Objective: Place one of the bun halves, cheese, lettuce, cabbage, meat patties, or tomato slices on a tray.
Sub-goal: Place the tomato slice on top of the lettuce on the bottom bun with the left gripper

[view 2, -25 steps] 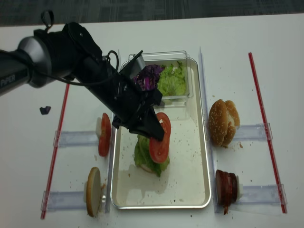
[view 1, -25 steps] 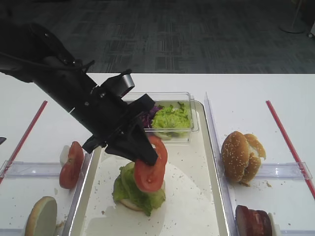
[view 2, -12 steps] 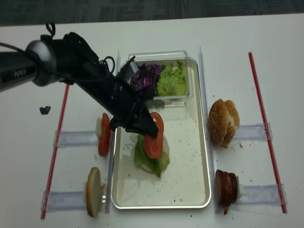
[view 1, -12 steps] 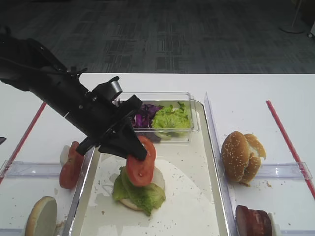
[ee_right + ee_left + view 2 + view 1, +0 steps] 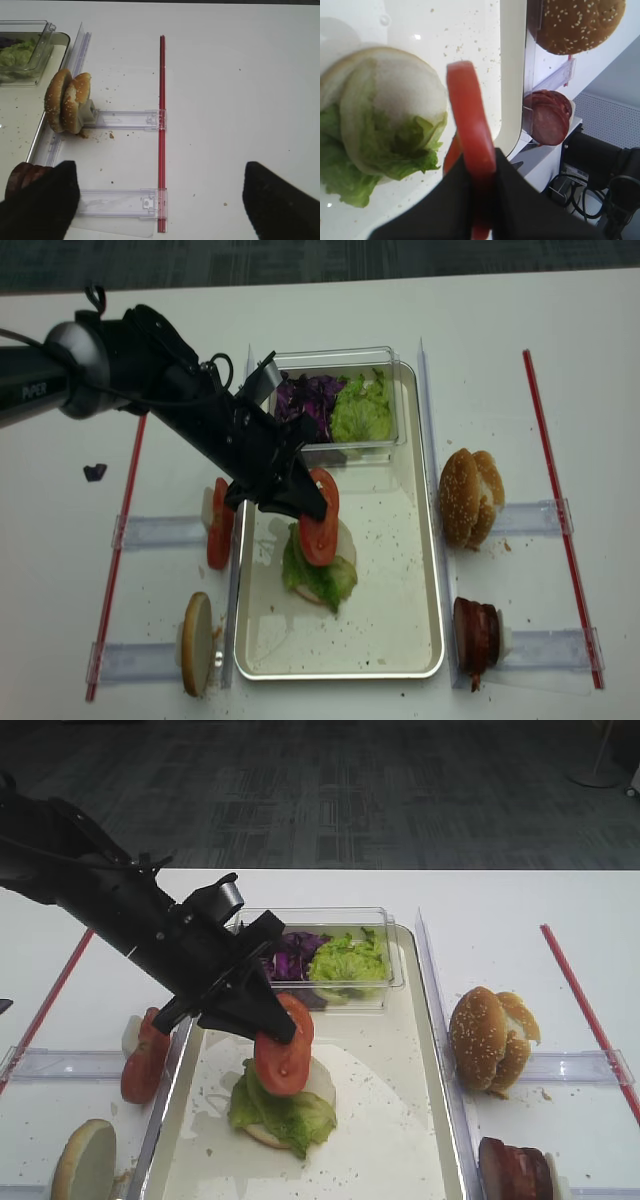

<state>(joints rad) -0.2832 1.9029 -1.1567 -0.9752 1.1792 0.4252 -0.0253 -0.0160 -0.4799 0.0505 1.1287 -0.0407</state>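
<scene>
My left gripper [image 5: 272,1025] is shut on a bright red tomato slice [image 5: 285,1055], held on edge just above a pile of lettuce [image 5: 285,1110] on a pale bun half in the tray [image 5: 437,1055]. From overhead the tomato slice [image 5: 318,520] hangs over the lettuce [image 5: 318,580] in the left half of the tray [image 5: 437,590]. The left wrist view shows the tomato slice [image 5: 470,125] pinched in the left gripper [image 5: 480,172], with the lettuce [image 5: 380,150] beside it. My right gripper [image 5: 160,200] is open over bare table, holding nothing.
A clear tub at the tray's far end holds cabbage [image 5: 308,400] and lettuce [image 5: 362,415]. Bun halves [image 5: 470,498] and meat patties [image 5: 478,635] stand in clear racks on the right. Tomato slices [image 5: 218,525] and a bun half [image 5: 196,643] stand on the left. Red strips [image 5: 545,470] mark both sides.
My left gripper has carried the tomato slice left and a little down, closer to the lettuce pile. Its grip on the slice is unchanged.
</scene>
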